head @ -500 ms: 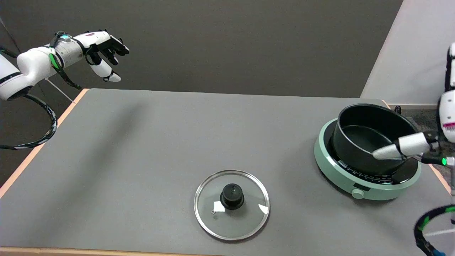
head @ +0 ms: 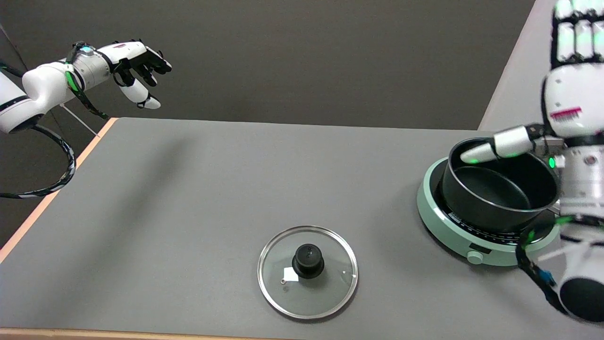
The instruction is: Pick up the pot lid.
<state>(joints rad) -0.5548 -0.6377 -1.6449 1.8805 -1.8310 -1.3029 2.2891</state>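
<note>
We see the right hand point(head: 564, 101) at the far right edge, raised above the table point(head: 198, 189), palm area white with a pink mark, fingers pointing up toward the top of the frame and partly cut off by it. Its thumb sticks out to the left, over the rim of the black pot point(head: 495, 189); we cannot tell if it touches the rim. The hand holds nothing and its fingers look extended and apart, though motion blur softens the details. The pot lid point(head: 307, 271) lies flat on the grey table near the front edge, about centre, well apart from the hand. It is glass with a metal rim, and its black knob point(head: 308, 260) points up; a small white tag shows through the glass just left of the knob. The pot sits uncovered on a pale green cooktop point(head: 453, 231) at the right side of the table, with a round dial on the cooktop's front. The right arm's white forearm comes up from the lower right corner, a black cable with green marks looped in front of it. The left hand point(head: 137, 61) hangs in the air at the upper left, beyond the table's far corner.
</note>
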